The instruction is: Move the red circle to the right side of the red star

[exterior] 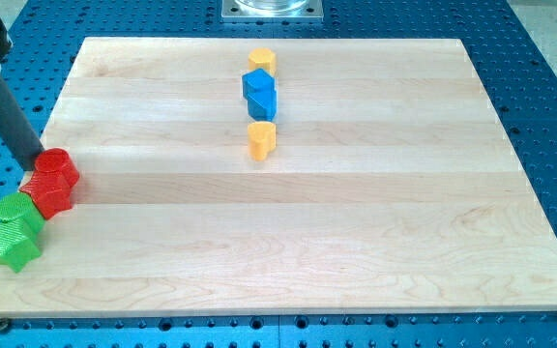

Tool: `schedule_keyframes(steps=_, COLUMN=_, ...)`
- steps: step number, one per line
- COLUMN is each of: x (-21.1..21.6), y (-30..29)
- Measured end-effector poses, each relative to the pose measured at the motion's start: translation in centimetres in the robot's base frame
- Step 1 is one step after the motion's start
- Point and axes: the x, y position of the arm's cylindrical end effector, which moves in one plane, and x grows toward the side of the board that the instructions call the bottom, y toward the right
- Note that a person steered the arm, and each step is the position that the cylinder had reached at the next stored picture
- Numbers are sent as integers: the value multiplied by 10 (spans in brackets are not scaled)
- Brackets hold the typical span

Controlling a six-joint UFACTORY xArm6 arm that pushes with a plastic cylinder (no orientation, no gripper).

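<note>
Two red blocks sit pressed together near the board's left edge. The upper one [56, 166] looks like the red circle. The lower one [48, 195] looks like the red star, though their outlines merge. My tip [36, 162] stands at the upper left side of the red circle and seems to touch it. The dark rod slants up from there to the view's top left.
Two green blocks, a rounded one [17, 211] and a star [13, 246], touch the red pair at its lower left. Near the top centre a column runs yellow block [262, 61], blue blocks [260, 94], yellow block [262, 140]. The wooden board [356, 242] lies on a blue perforated table.
</note>
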Motion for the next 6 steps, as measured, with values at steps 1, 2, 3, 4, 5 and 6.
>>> schedule_keyframes(steps=1, x=-12, y=29)
schedule_keyframes(steps=2, x=22, y=36)
schedule_keyframes(steps=3, x=43, y=50)
schedule_keyframes(steps=4, x=49, y=57)
schedule_keyframes(steps=5, x=62, y=58)
schedule_keyframes(steps=6, x=32, y=19)
